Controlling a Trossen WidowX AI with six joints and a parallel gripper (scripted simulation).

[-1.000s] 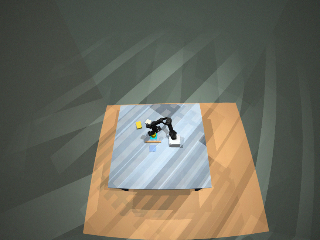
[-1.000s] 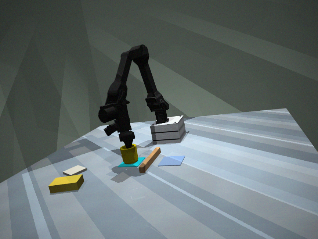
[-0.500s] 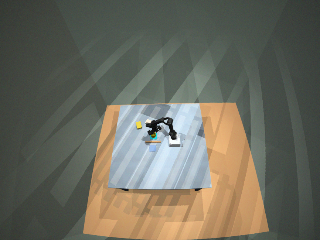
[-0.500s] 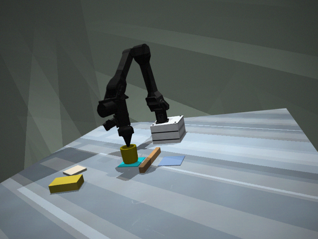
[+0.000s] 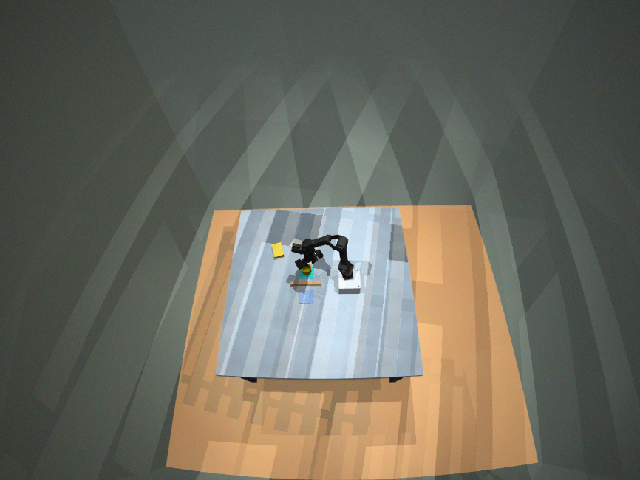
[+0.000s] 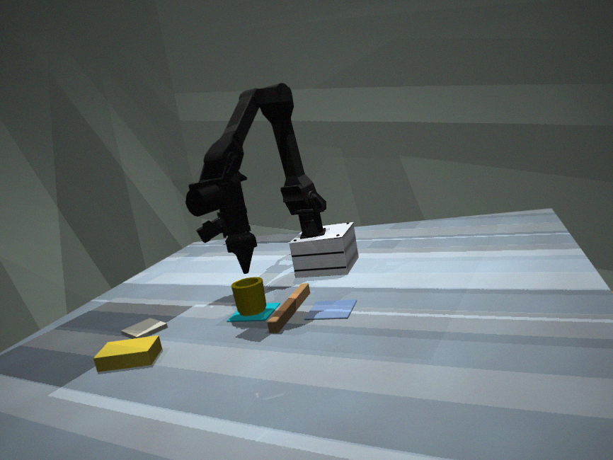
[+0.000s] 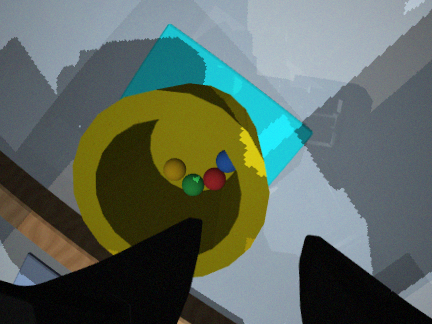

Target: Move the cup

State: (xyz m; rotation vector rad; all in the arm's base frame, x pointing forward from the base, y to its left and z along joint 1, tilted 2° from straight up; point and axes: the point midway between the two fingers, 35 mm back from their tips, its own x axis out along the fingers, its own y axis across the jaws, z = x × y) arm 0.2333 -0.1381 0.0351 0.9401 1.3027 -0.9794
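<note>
- The gripper (image 6: 244, 269) hangs just above the cup (image 6: 248, 295), its fingers part-way apart with nothing between them; in the exterior view the dark tips clear the rim and touch nothing.
- The cup stands upright on the cyan pad (image 6: 262, 311), in the half of the table (image 6: 445, 306) towards its far-left corner as the top camera sees it, a little in from the arm's grey base block (image 6: 324, 250).
- The wrist view looks straight down into it: four marbles (image 7: 200, 174), amber, green, red and blue, sit clustered on its floor.
- Judged from how things lie, the step in hand is the retreat after letting go. The cup is already set down on the cyan pad, the likely target, and the pale blue pad (image 6: 330, 308) is bare.
- A low wooden bar (image 6: 288, 307) lies between the two pads, just beside the cyan one.
- The next move calls for the fingers to stay open and keep rising clear, leaving the cup on the cyan pad.
- The cup is a short, thick-walled, matt olive-yellow cylinder with a flat rim, which looks rigid.
- Both pads are thin flat squares; the bar shows wood grain; the tabletop is streaked grey-blue.
- A yellow block (image 6: 128, 352) and a thin cream tile (image 6: 144, 327) lie well apart from the cup, towards the table's left edge in the top view.
</note>
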